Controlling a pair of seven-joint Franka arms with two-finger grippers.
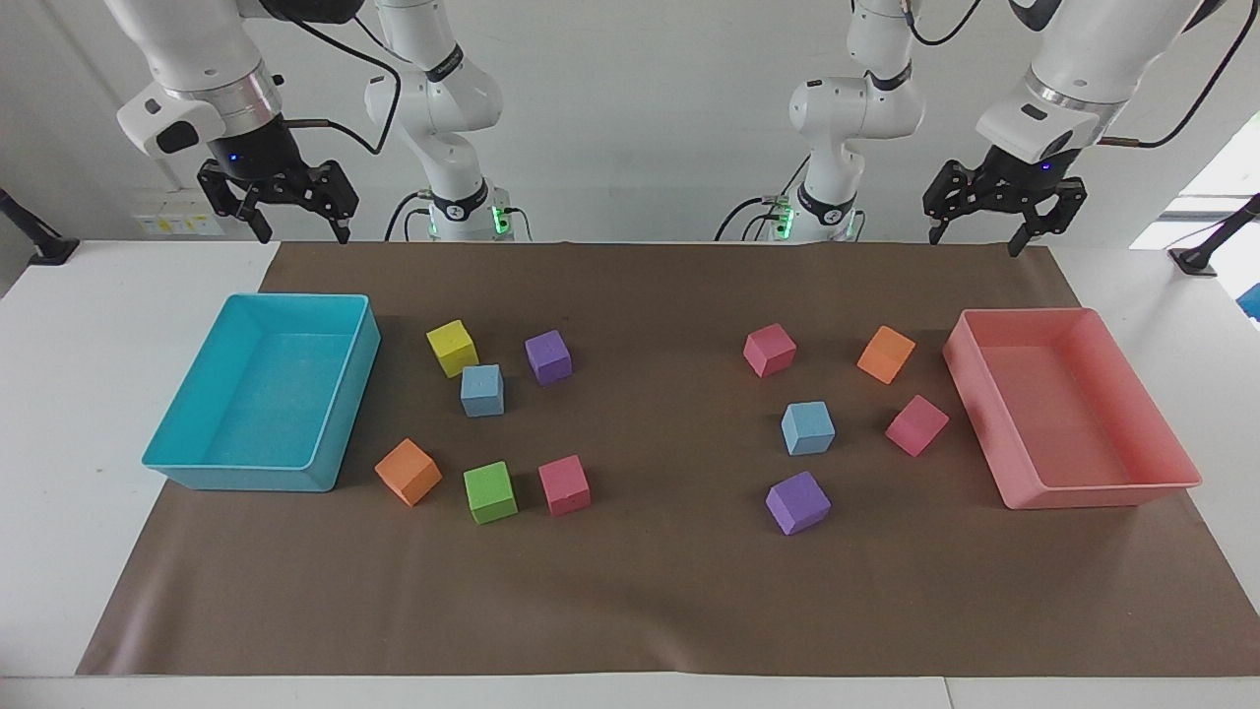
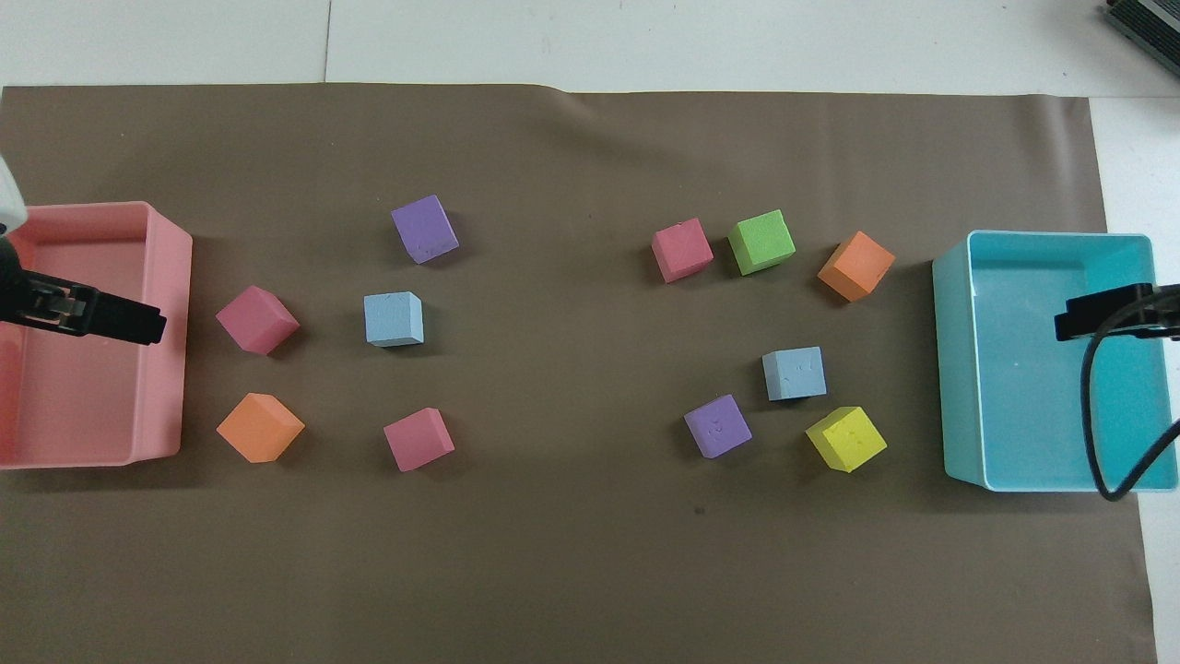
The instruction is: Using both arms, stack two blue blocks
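Two light blue blocks lie apart on the brown mat. One blue block [image 1: 482,390] [image 2: 795,373] sits toward the right arm's end, between a yellow cube [image 1: 452,348] and a green cube [image 1: 489,491]. The other blue block [image 1: 808,427] [image 2: 394,318] sits toward the left arm's end, among pink, orange and purple cubes. My right gripper [image 1: 300,234] [image 2: 1069,325] is open and empty, raised high over the cyan tray. My left gripper [image 1: 975,241] [image 2: 147,327] is open and empty, raised high over the pink tray. Both arms wait.
A cyan tray [image 1: 340,423] stands at the right arm's end and a pink tray [image 1: 984,414] at the left arm's end. Purple [image 1: 548,356] [image 1: 797,502], pink [image 1: 564,484] [image 1: 769,350] [image 1: 916,424] and orange [image 1: 408,472] [image 1: 886,354] cubes lie around the blue blocks.
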